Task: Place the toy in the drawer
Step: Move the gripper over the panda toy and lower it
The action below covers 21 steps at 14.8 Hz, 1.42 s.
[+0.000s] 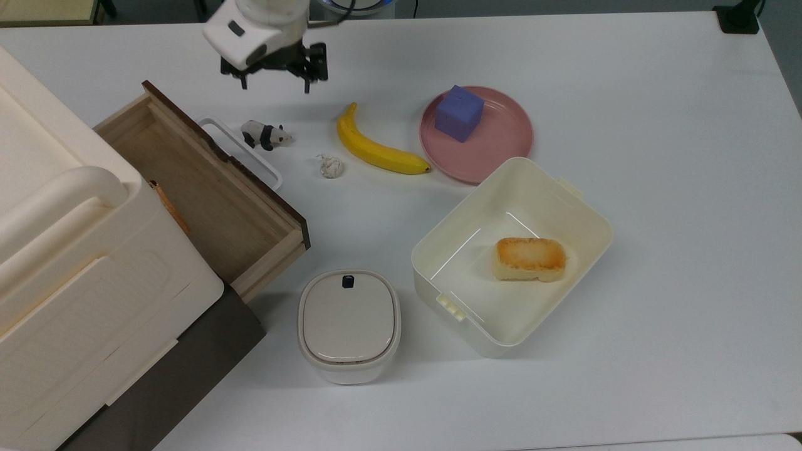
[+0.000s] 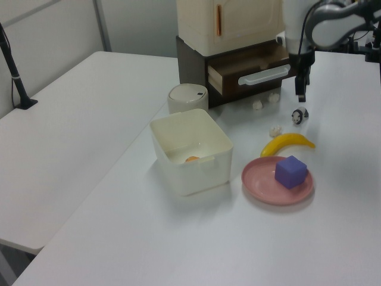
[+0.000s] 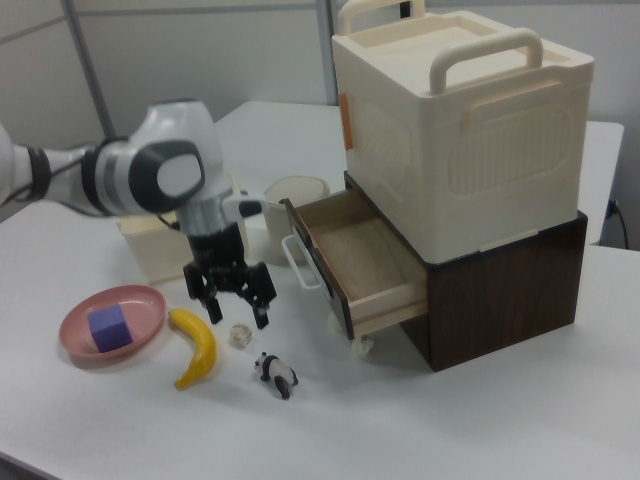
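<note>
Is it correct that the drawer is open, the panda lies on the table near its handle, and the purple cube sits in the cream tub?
Not quite. In the top view the purple cube sits on the pink plate, not in the cream tub. The drawer is open, and the panda lies on the table near its handle.

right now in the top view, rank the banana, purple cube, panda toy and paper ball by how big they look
1. banana
2. purple cube
3. panda toy
4. paper ball

The cube stands taller, nearer the camera, so it may look slightly enlarged.
</note>
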{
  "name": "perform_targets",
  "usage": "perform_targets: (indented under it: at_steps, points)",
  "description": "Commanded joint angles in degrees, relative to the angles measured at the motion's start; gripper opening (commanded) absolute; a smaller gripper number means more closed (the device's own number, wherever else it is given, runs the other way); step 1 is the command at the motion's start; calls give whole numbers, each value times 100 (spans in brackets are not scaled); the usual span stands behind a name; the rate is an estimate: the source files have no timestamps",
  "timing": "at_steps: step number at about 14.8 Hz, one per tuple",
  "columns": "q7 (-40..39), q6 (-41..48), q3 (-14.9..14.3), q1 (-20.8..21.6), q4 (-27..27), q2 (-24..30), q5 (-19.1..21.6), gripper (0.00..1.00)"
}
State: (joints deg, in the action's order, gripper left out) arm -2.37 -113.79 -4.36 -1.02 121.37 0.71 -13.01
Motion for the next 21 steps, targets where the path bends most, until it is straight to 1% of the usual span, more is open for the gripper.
perform_targets:
  at_steps: [1,3,4,5,6,9,11,15,18,21]
  points:
    - [911,-810,-12,110,423,-228,-473,100]
    - [1307,-995,-3,93,423,-369,-623,100]
    - [1448,-1066,-12,93,423,-430,-746,100]
    - [1632,-1084,-3,49,423,-466,-973,100]
    - [1695,-1119,-3,23,423,-510,-1062,100]
    - [1704,-1303,-12,-179,423,-607,-1081,100]
    - [1704,-1399,-3,-293,423,-860,-1124,100]
    - [1713,-1514,-3,-312,423,-1186,-1230,100]
    - [1713,-1523,-3,-320,423,-1205,-1230,100]
    - [1713,-1506,-3,-320,414,-1196,-1230,84]
